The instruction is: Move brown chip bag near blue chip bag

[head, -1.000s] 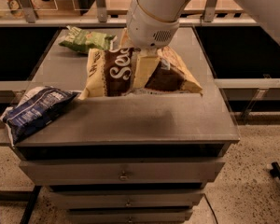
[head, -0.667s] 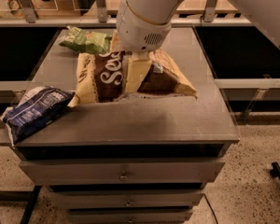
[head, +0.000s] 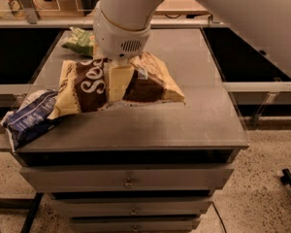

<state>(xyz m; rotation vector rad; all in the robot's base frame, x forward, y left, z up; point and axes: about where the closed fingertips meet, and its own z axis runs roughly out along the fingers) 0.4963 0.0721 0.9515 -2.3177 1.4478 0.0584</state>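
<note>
The brown chip bag [head: 89, 86] is large, with a dark brown centre, cream-yellow edges and white script lettering. It hangs in my gripper [head: 117, 79], which is shut on its middle and holds it low over the grey cabinet top [head: 184, 120]. The bag's left corner overlaps the blue chip bag [head: 29, 118], a crinkled navy bag lying at the cabinet's front left corner. My white arm comes down from above and hides part of the brown bag.
A smaller green bag [head: 80, 41] lies at the back left of the cabinet top. The cabinet has drawers [head: 128, 181] below. Dark low shelves [head: 242, 57] stand to the right and left.
My gripper has carried the brown chip bag to the left and forward. Its left corner now reaches the blue chip bag, which has not moved.
</note>
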